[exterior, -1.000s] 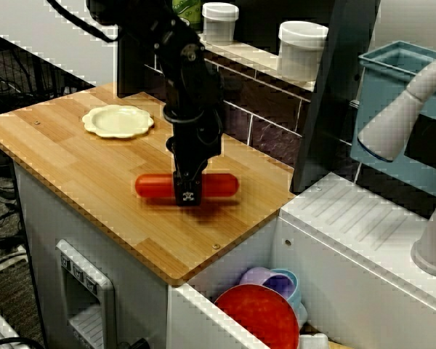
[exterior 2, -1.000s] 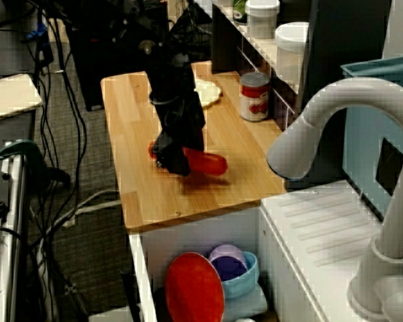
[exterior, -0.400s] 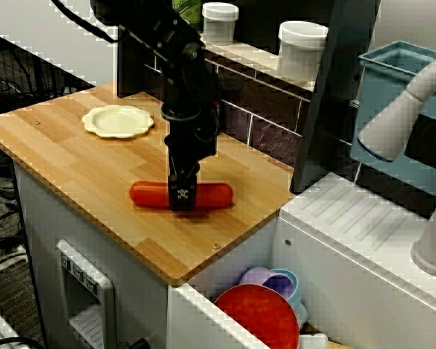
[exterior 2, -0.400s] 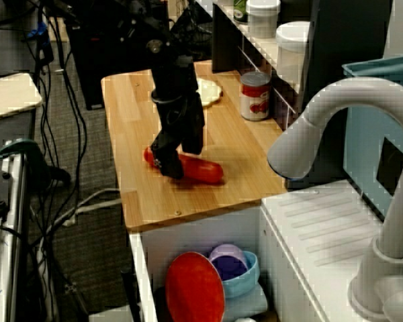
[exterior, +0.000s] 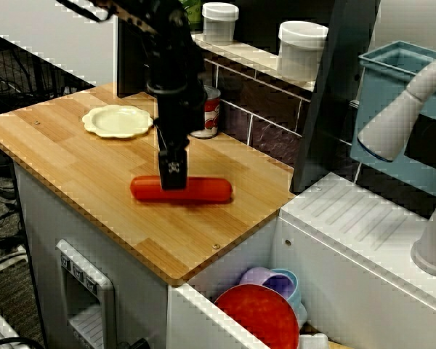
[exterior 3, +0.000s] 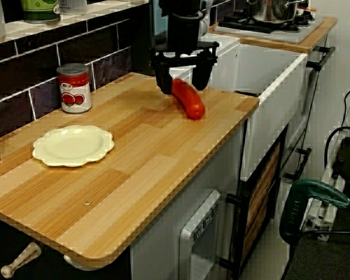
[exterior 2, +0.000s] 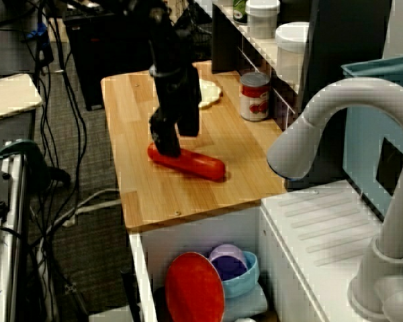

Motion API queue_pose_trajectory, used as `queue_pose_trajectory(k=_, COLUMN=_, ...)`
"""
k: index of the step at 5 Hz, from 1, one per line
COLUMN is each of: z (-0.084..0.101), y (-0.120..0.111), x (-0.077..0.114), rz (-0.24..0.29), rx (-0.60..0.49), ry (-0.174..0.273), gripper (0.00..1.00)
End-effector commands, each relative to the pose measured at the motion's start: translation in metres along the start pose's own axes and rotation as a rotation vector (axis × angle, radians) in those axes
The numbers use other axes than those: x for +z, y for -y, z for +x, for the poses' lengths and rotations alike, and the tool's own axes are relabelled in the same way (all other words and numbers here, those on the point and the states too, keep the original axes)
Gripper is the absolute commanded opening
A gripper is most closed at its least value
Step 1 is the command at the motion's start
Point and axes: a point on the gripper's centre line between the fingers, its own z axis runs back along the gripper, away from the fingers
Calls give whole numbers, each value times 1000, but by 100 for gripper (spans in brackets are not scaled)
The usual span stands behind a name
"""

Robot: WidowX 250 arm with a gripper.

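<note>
Gripper [exterior 3: 181, 83] is spread wide and holds nothing. Its fingers [exterior 3: 161, 86] straddle the middle of the red sausage [exterior 3: 189, 102] (can't tell if they touch it, even in the view along the counter). The sausage lies flat on the wooden counter [exterior 3: 134, 169], near the edge by the white sink unit [exterior 3: 268, 87]. The tomato can [exterior 3: 74, 88] stands at the tiled wall [exterior 3: 23, 99], with the cream plate [exterior 3: 73, 145] just in front of it. Both are well apart from the sausage.

Matte black jointed arm [exterior: 176, 80], bulky cylindrical links, two-fingered black tool [exterior 3: 182, 80], small white fingertip marking.
</note>
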Motion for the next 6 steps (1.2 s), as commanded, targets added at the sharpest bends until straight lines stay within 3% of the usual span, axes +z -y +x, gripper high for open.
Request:
queue_pose_trajectory(k=1, z=-30, y=-28, x=42, rz=24, rx=51, ry=75, gripper=100)
queue_pose_trajectory(k=3, z=-47, y=-58, x=39, rz=44, rx=110, ry=65, gripper=100)
queue_pose_trajectory(k=6, z=-76, y=-112, x=33, rz=144, rx=253, ry=84, gripper=100)
